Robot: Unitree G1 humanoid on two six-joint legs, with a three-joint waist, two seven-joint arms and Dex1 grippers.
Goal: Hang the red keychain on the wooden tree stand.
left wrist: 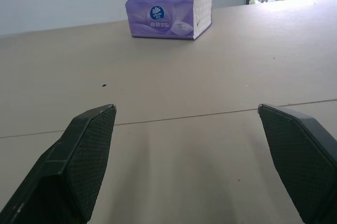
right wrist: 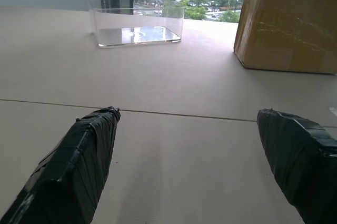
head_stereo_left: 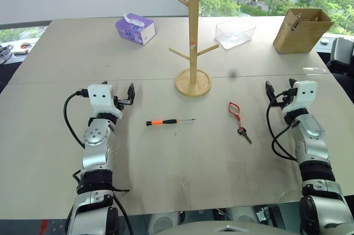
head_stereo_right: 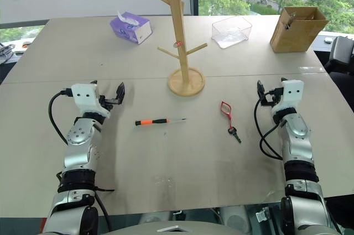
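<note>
Nearest the camera, both arms rest over the near counter [head_stereo_left: 182,179] edge, nothing held. Left gripper [head_stereo_left: 126,98] sits left of centre, fingers [left wrist: 79,166] spread wide, released, empty. Right gripper [head_stereo_left: 278,94] on the right side, fingers [right wrist: 79,166] also spread apart, empty.

Red keychain [head_stereo_left: 234,109] lies flat on the counter between the two arms, closer to the right gripper, well apart from it. Red loop points away from the robot, dark key [head_stereo_left: 244,134] trails toward the robot. Wooden tree stand [head_stereo_left: 193,36] stands upright beyond the keychain and a bit to its left, round base on the counter, pegs angled up near top and middle. Keychain not on any peg; task looks not yet started.

Screwdriver [head_stereo_left: 170,121] with orange-black handle lies left of the keychain, between it and the left gripper. Purple tissue box [head_stereo_left: 135,28] far left, clear plastic tray [head_stereo_left: 235,33] and cardboard box [head_stereo_left: 301,30] far right, all out of the way.

Risks, as judgement:
- Loop is thin and flat on the counter, so the fingers could scrape the surface or pinch short and miss.
- Grabbing the key end leaves the loop dangling, hard to thread on a peg.
- Stand looks light and tall; a bump from the arm on a peg could tip it.
- Lower pegs are short, so the loop could slide off if released early.
</note>
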